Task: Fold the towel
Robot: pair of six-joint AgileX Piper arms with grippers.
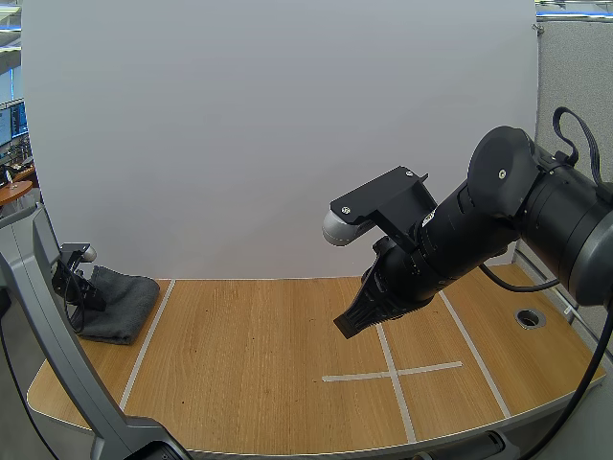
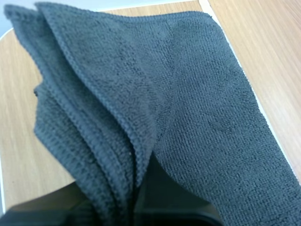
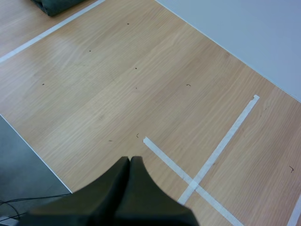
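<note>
**Towel folded at the desk's far left, in the left hand's grip**

The dark grey towel (image 1: pixel 120 302) lies folded at the far left of the wooden desk (image 1: pixel 259 383), outside the white tape line (image 1: pixel 153 331) that runs along that side. In the left wrist view the towel (image 2: pixel 188 117) shows several layers with stitched edges. These fan out over the desk and converge at the near end, where they are gathered against a dark finger (image 2: pixel 164 200).

The left hand (image 1: pixel 81 283) sits low at the towel's left edge, closed on the cloth with the layers pinched at its tips.

The right hand (image 1: pixel 350 324) hangs above the middle of the desk, well apart from the towel, tips pointing down and to the left. Its fingers lie together as one dark wedge (image 3: pixel 129 160) and hold nothing. Beneath it is bare wood and a cross of white tape (image 3: pixel 195 181). A corner of the towel (image 3: pixel 56 4) shows far across the desk.
</note>
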